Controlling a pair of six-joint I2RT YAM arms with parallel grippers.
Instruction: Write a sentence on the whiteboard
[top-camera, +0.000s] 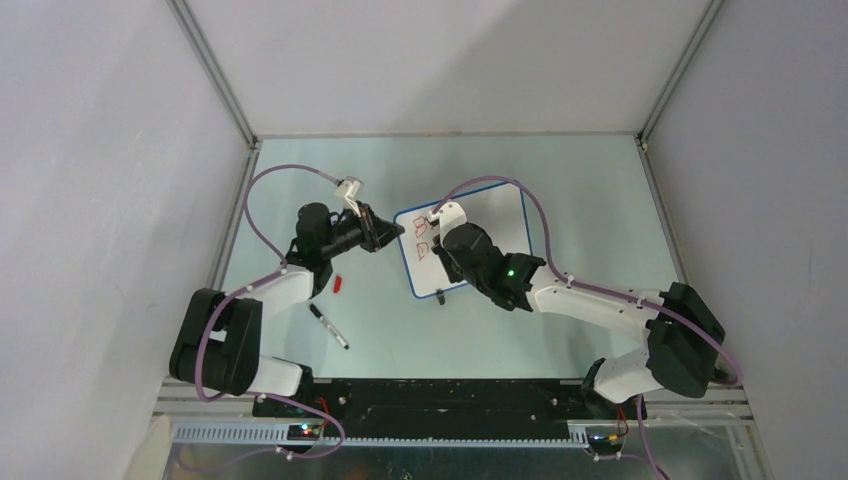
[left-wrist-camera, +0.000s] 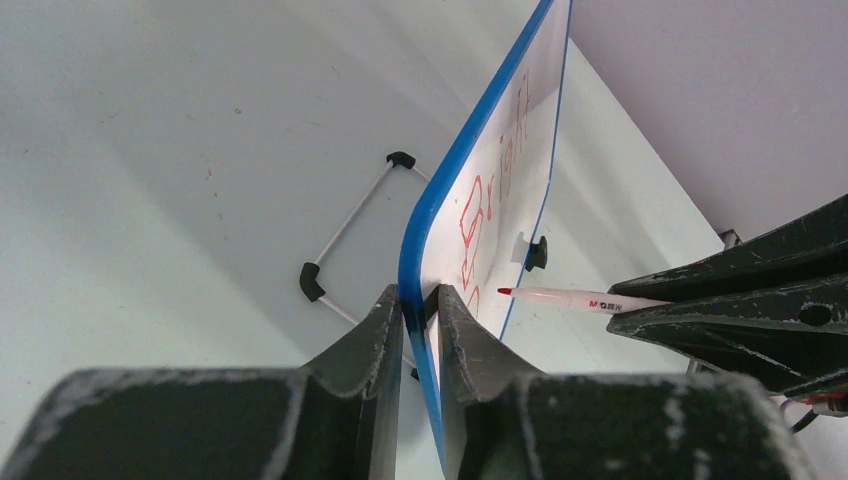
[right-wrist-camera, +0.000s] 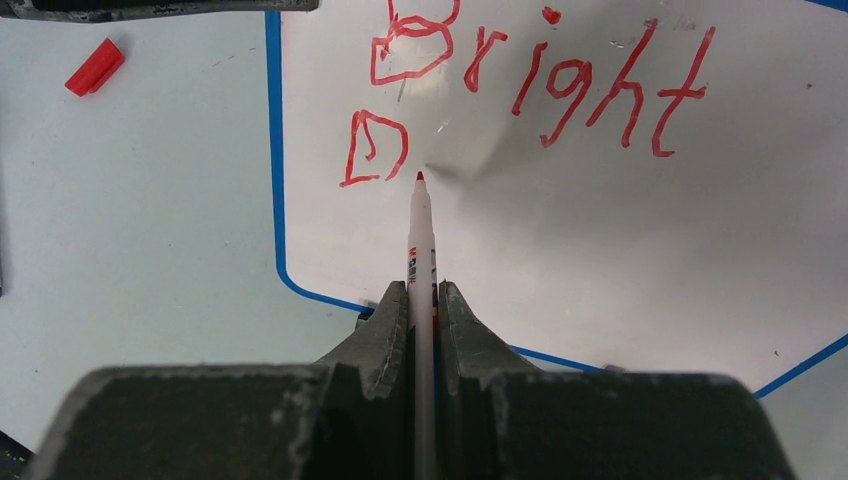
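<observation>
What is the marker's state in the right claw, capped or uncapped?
Uncapped: the marker shows a bare red tip, and a red cap lies on the table.

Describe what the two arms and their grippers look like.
The left arm and right arm have white links and bulky black joints; a mauve cable loops along each. A green light glows on the right arm. The left gripper and right gripper have dark tapered fingers, scuffed pale.

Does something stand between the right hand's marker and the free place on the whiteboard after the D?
Nothing visible does. The marker has its tip just right of the D, where the whiteboard is bare. The left hand clamps the board's edge, aside.
</observation>
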